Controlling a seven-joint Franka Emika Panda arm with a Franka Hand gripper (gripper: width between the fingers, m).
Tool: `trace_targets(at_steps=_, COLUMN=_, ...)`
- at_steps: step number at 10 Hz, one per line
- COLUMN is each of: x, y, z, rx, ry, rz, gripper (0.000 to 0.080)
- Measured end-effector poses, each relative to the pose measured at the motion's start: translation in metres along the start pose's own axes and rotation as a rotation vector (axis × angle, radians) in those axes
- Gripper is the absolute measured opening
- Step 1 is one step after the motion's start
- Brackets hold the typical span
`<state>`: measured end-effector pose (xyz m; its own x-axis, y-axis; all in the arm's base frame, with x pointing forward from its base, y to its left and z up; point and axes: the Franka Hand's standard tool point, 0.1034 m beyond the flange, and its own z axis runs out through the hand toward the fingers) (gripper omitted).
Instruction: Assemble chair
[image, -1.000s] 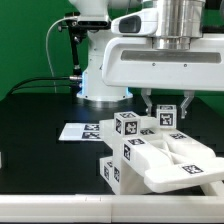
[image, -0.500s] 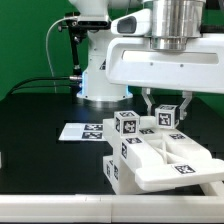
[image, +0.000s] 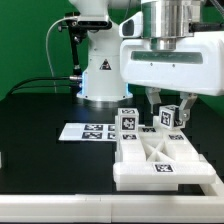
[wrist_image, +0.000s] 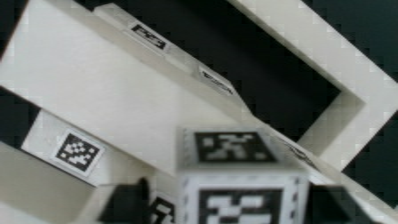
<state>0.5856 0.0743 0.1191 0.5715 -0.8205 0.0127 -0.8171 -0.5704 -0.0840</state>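
White chair (image: 160, 160) on black table (image: 40, 110); hand (image: 158, 122) at tagged post.

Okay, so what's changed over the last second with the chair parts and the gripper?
The chair assembly has turned: its tagged side blocks no longer face the camera, and the X-braced frame now lies flat on top. The gripper kept its place, staying low over the parts' far edge. The marker board stayed put.

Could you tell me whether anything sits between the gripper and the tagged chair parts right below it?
Nothing visible does. In the exterior view the gripper is at the right-hand upright tagged post at the back of the chair assembly, with no foreign object between them. The marker board lies off to the exterior view's left.
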Motion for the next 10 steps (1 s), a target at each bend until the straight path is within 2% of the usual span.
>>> trace_targets(at_steps=1, x=-0.001, y=0.001, z=0.0, rx=-0.008, ry=-0.001, rz=-0.064, gripper=0.0535)
trace_targets(at_steps=2, x=-0.002, y=0.001, z=-0.001, rx=-0.021, ry=-0.007, rz=-0.192, gripper=0.0614)
trace_targets(at_steps=3, x=-0.003, y=0.0, z=-0.001, rx=-0.027, ry=-0.013, rz=-0.342, gripper=0.064)
trace_targets(at_steps=4, x=-0.009, y=-0.001, z=-0.001, rx=-0.042, ry=-0.022, rz=-0.515, gripper=0.064)
trace_targets(at_steps=5, x=-0.011, y=-0.003, z=0.0, rx=-0.034, ry=-0.015, rz=-0.565, gripper=0.0648)
trace_targets(at_steps=7, x=-0.01, y=-0.002, z=0.0, rx=-0.036, ry=-0.015, rz=-0.682, gripper=0.0649)
trace_targets(at_steps=8, x=-0.009, y=-0.004, z=-0.001, rx=-0.065, ry=0.004, rz=-0.896, gripper=0.0649)
trace_targets(at_steps=9, x=-0.007, y=-0.004, z=-0.001, rx=-0.065, ry=0.003, rz=-1.042, gripper=0.0649)
trace_targets(at_steps=10, x=-0.007, y=-0.003, z=-0.001, rx=-0.064, ry=0.001, rz=-1.042, gripper=0.0649)
